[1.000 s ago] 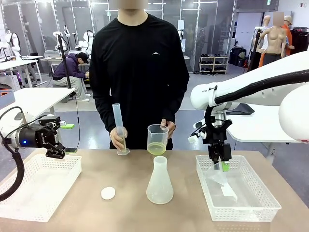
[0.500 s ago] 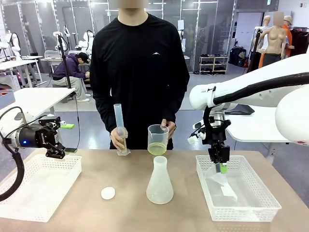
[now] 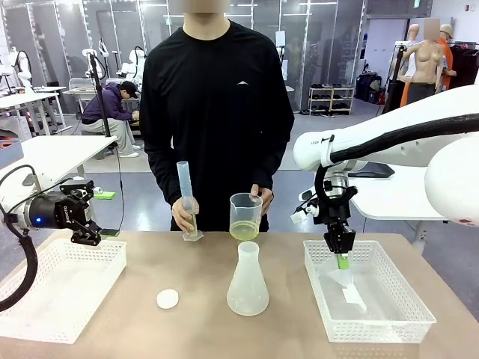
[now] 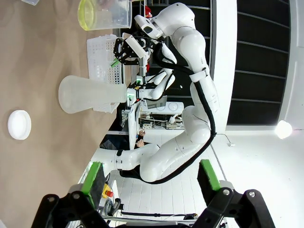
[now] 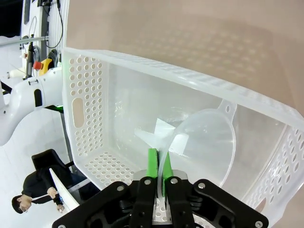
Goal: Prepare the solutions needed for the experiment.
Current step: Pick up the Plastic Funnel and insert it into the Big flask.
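Flask [image 3: 248, 280] is standing upright on the table [image 3: 194, 336], roughly mid-table. Just behind the flask, on the person's side, one hand [image 3: 262, 198] is holding a clear beaker [image 3: 245, 209] just above the table. The solutions [image 3: 243, 229] are sitting in the beaker as a shallow pale yellow-green layer at the bottom; in the left wrist view that liquid [image 4: 92, 14] is showing at the top edge, beyond the flask [image 4: 90, 95]. Behind the flask and to its left, the other hand [image 3: 183, 213] is keeping a tall graduated cylinder [image 3: 184, 194] upright on the table. A small white disc [image 3: 168, 298] is lying near the flask's left side.

To the flask's right, a white perforated basket [image 3: 389, 321] is holding a clear funnel [image 3: 344, 288]. The right end effector [image 3: 340, 250] is reaching down into that basket, and its green pads [image 5: 152, 164] are pinching together on the funnel [image 5: 204, 137] rim, almost fully closed.

Well to the flask's left, the left end effector [image 3: 86, 233] is hovering over the far edge of a second white basket [image 3: 82, 244]. Its fingers [image 4: 92, 175] are spreading wide apart and gripping nothing.
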`<move>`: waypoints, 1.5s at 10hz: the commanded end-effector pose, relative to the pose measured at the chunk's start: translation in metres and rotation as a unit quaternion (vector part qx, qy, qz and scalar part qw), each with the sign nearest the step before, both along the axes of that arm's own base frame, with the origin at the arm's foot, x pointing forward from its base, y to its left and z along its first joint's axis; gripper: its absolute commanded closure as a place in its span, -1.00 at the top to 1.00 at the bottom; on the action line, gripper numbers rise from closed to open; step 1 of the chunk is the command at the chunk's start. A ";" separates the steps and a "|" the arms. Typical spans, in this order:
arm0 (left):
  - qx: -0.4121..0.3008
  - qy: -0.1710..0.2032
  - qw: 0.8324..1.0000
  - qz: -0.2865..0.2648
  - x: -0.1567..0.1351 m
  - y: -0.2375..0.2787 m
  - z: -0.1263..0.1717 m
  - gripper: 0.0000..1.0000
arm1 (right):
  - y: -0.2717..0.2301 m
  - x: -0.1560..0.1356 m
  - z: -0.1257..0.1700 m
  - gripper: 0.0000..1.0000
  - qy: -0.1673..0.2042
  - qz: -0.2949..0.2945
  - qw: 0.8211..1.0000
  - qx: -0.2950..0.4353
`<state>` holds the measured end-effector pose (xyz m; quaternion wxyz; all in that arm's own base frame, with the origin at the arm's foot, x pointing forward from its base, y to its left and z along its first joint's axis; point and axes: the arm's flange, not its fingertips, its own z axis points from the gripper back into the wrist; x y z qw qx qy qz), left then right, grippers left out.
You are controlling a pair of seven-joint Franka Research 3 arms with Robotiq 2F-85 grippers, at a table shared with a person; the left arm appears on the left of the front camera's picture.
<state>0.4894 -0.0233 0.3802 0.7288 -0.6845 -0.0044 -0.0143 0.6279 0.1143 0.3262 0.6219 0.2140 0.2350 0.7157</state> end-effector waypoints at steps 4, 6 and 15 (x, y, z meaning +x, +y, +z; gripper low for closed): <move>-0.002 0.000 1.000 0.001 0.000 0.000 0.001 1.00 | 0.003 -0.006 0.039 -1.00 -0.064 -0.076 0.994 -0.051; -0.002 0.000 1.000 0.001 0.000 0.000 0.001 1.00 | 0.010 -0.026 0.093 -1.00 -0.147 -0.106 0.980 -0.087; -0.002 0.000 1.000 0.001 0.000 0.000 0.001 1.00 | 0.048 -0.186 0.216 -1.00 -0.514 -0.149 0.841 -0.077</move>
